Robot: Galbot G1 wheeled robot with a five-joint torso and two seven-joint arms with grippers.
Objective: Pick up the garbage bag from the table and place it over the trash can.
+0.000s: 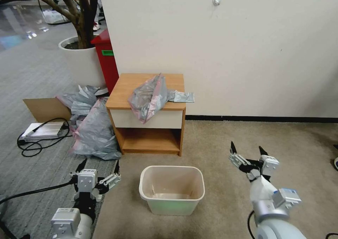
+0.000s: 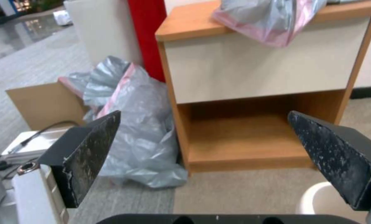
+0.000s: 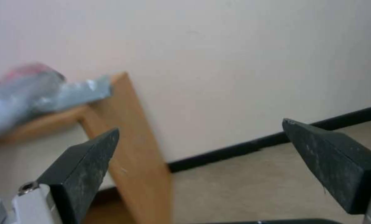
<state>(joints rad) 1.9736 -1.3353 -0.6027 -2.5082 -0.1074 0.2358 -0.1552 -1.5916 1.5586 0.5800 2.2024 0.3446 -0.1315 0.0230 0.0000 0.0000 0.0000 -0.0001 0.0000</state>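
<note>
The left gripper (image 1: 99, 169) sat low at the near left of the head view, over the seam between grey and beige carpet, its fingers spread wide and holding nothing. The right gripper (image 1: 248, 151) hung at the near right above the beige carpet, likewise spread wide and empty. Between them, on the floor, stood the can (image 1: 171, 189), upright, unlined and apparently empty, just in front of the table (image 1: 121, 91).

The bag (image 1: 149, 97) lay crumpled on the table top, towards its front right. One lobe drooped over the front edge onto the white drawer face; the left wrist view showed that hanging fold (image 2: 277, 29) with its pink rim lowest. A flatter tail (image 1: 181, 96) reached over the right edge of the top. The bag touched neither gripper.

Assessment: the film looked thin, very light and wholly limp. It would likely collapse and slide under a loose pinch, and could snag or tear if dragged along the table edge. The raised ridge at the bag's middle or the overhanging pink-rimmed fold offered the easiest purchase; gathering several layers would hold better than one.

A heap (image 1: 92, 126) of similar bags lay on the floor left of the table, apart from the work.
</note>
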